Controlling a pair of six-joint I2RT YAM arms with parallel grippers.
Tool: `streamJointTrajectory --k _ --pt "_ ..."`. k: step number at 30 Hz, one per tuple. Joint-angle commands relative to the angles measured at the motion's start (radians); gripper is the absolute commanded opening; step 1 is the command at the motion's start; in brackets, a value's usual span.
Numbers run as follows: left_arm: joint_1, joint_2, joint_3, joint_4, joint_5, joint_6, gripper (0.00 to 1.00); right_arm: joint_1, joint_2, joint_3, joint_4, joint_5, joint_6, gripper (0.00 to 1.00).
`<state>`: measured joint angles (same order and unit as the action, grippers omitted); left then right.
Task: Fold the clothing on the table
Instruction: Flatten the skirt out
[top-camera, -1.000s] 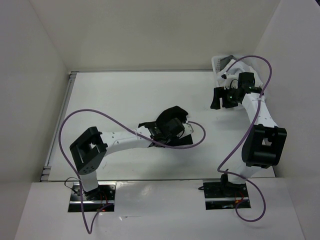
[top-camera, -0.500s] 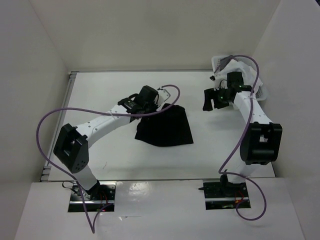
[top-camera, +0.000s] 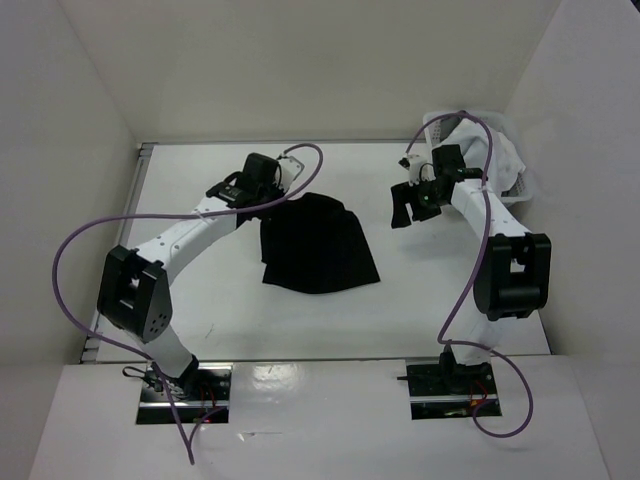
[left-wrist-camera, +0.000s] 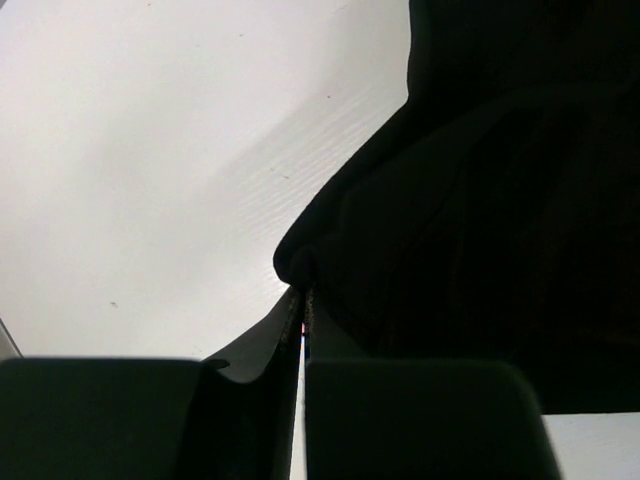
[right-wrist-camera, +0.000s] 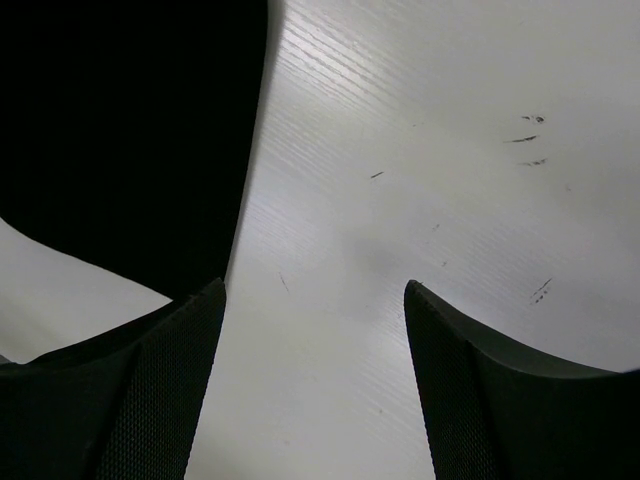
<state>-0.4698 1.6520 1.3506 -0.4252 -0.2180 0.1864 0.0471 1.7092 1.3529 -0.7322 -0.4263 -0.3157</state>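
Clothing cut off at frame edge, corner hidden inside left pincer

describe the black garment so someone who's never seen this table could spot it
Near the middle of the white table, the clothing is partly lifted, one far corner pinched by the left gripper. It is the only black fabric; the other cloth is a white bundle at far right.

Black clothing on white table
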Motion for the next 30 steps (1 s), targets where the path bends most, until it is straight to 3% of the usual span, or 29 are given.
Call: streamJointTrajectory --k 1,10,12,15,16,19,25,30 --pt "0.026 0.038 0.068 0.062 0.017 0.025 0.04 0.005 0.007 0.048 -0.015 -0.015 -0.014 0.76" --pt "0.131 0.198 0.336 0.083 0.035 0.07 0.06 0.005 0.017 0.006 -0.015 0.012 -0.014 0.76" --pt "0.167 0.242 0.383 0.071 0.063 0.047 0.17 0.005 0.017 0.006 -0.015 0.024 -0.014 0.76" --pt "0.209 0.264 0.406 0.091 0.088 0.018 0.43 0.005 0.007 -0.003 -0.015 0.034 -0.014 0.76" --pt "0.218 0.273 0.406 0.101 0.088 -0.004 0.68 0.005 0.007 -0.003 -0.015 0.043 -0.014 0.76" --pt "0.266 0.307 0.435 0.089 0.114 -0.053 1.0 0.005 0.007 -0.003 -0.015 0.052 -0.014 0.78" --pt "0.364 0.296 0.406 0.03 0.207 -0.113 1.0 0.016 0.019 0.052 -0.024 0.043 -0.005 0.78" --pt "0.382 0.151 0.266 -0.018 0.27 -0.113 1.0 0.144 0.078 0.126 -0.024 0.096 0.004 0.78"
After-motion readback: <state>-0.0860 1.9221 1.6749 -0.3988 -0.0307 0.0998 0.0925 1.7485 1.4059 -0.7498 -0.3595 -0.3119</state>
